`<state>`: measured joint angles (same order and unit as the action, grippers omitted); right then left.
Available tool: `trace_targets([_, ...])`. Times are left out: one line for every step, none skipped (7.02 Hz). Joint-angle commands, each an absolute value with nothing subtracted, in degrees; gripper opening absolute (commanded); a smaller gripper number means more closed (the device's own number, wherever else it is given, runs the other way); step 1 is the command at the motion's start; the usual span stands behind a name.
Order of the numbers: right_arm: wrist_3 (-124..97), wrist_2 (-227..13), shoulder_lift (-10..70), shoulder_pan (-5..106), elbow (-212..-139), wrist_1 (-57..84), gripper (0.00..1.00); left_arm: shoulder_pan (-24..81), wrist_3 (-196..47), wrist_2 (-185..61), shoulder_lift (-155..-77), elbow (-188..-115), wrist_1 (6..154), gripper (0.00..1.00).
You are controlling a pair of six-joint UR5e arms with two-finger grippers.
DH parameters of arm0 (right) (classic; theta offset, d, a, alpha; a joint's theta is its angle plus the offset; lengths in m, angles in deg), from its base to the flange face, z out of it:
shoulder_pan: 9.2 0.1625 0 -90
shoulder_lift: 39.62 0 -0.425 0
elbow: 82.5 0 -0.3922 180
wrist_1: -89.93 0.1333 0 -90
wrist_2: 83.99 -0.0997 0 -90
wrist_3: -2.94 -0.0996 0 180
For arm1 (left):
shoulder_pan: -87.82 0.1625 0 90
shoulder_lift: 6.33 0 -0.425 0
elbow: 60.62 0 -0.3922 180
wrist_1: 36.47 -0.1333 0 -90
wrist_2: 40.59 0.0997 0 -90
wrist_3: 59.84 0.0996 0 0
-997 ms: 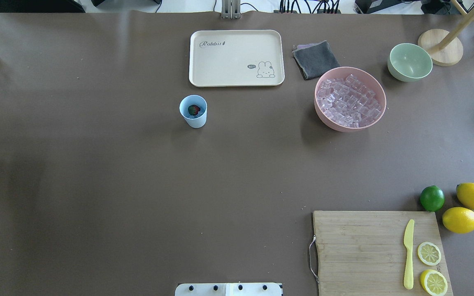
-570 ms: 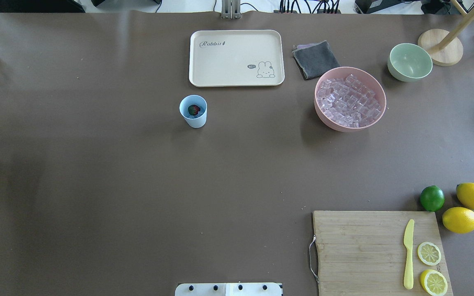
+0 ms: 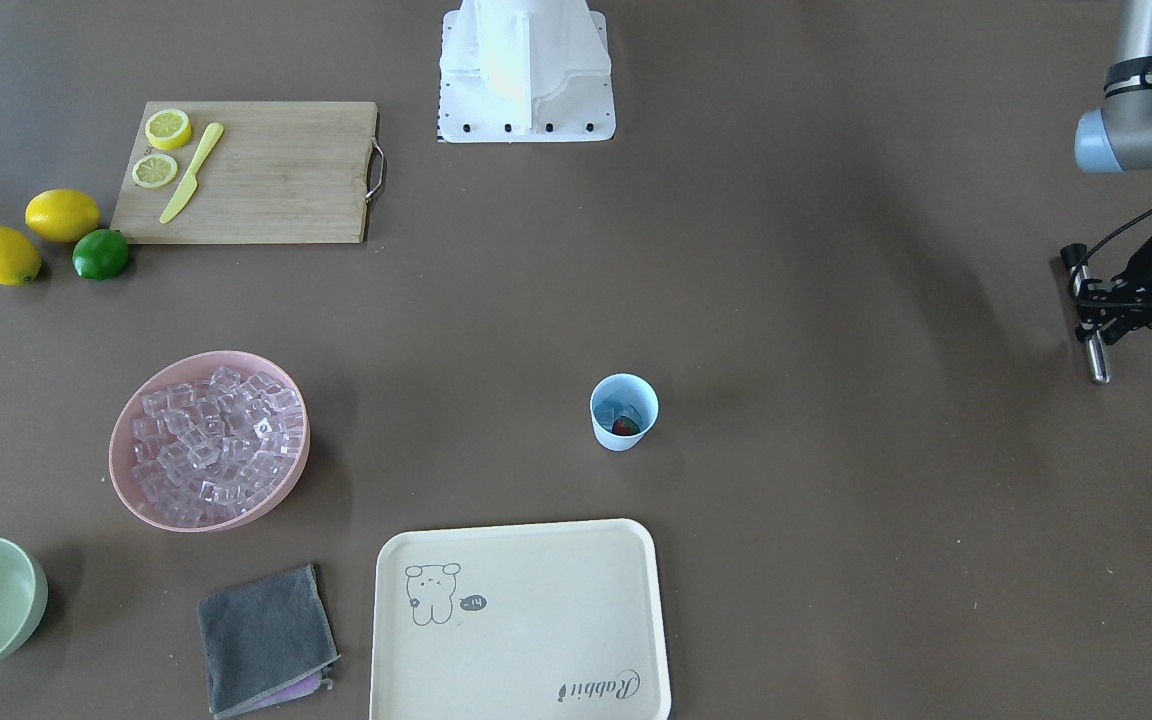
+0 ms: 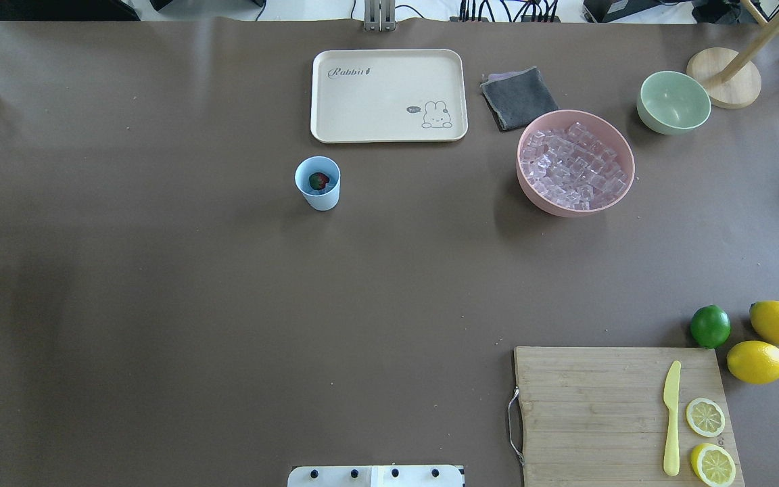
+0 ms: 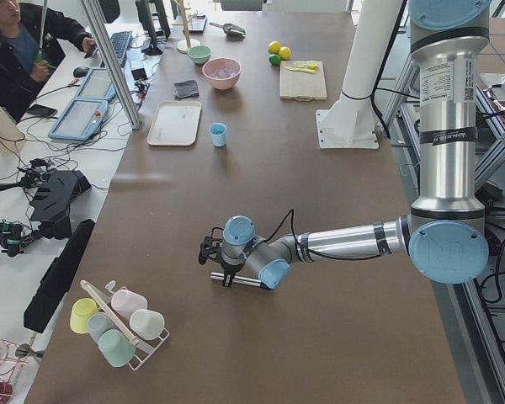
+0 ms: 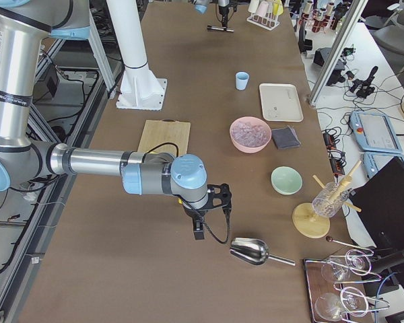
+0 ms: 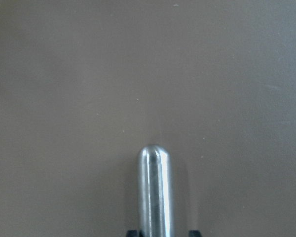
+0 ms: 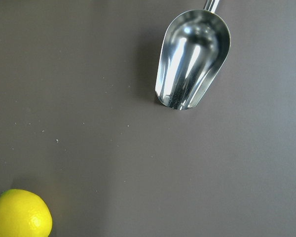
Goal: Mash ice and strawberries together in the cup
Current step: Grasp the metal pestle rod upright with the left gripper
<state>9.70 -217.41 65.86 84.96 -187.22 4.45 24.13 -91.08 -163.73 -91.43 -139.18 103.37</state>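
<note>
The light blue cup [image 4: 318, 184] stands upright in front of the cream tray, and is also seen in the front-facing view [image 3: 624, 412]. Inside it lie a red strawberry [image 4: 319, 180] and a few clear ice cubes [image 3: 628, 408]. More ice [image 4: 573, 166] fills the pink bowl [image 4: 531, 196]. Far from the cup, at the table's left end, my left gripper [image 3: 1091, 310] is closing on a shiny metal rod [image 7: 155, 192] lying on the table. My right gripper [image 6: 198, 232] shows only in the right side view, near a metal scoop [image 8: 192, 59]; whether it is open or shut I cannot tell.
A cream tray [image 4: 388, 95], a grey cloth [image 4: 518, 98] and a pale green bowl [image 4: 673, 101] sit along the far side. A cutting board [image 4: 592, 412] with a yellow knife and lemon slices lies near right, with a lime [image 4: 710, 326] and two lemons beside it.
In the overhead view the metal rod at the left edge has slid further left, almost out of the frame. The cup and bowls have not moved.
</note>
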Motion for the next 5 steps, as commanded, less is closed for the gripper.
trace_targets([9.7,-217.4,65.9,85.3,-187.3,4.3,1.0,24.3,-90.8,-163.4,-91.6,-138.7,103.3,0.26])
trace_targets([9.7,-217.4,65.9,85.4,-187.2,4.2,1.0,24.3,-90.8,-163.4,-91.5,-138.8,103.4,0.15])
trace_targets([9.7,-217.4,65.9,85.4,-187.3,4.2,1.0,24.3,-90.8,-163.7,-91.5,-139.3,103.4,0.0])
trace_targets([9.7,-217.4,65.9,85.4,-187.2,4.2,1.0,24.3,-90.8,-164.5,-91.5,-140.8,103.3,0.0])
trace_targets([9.7,-217.5,65.9,85.5,-187.3,4.2,1.0,23.9,-90.6,-167.6,-91.6,-143.2,103.5,0.0])
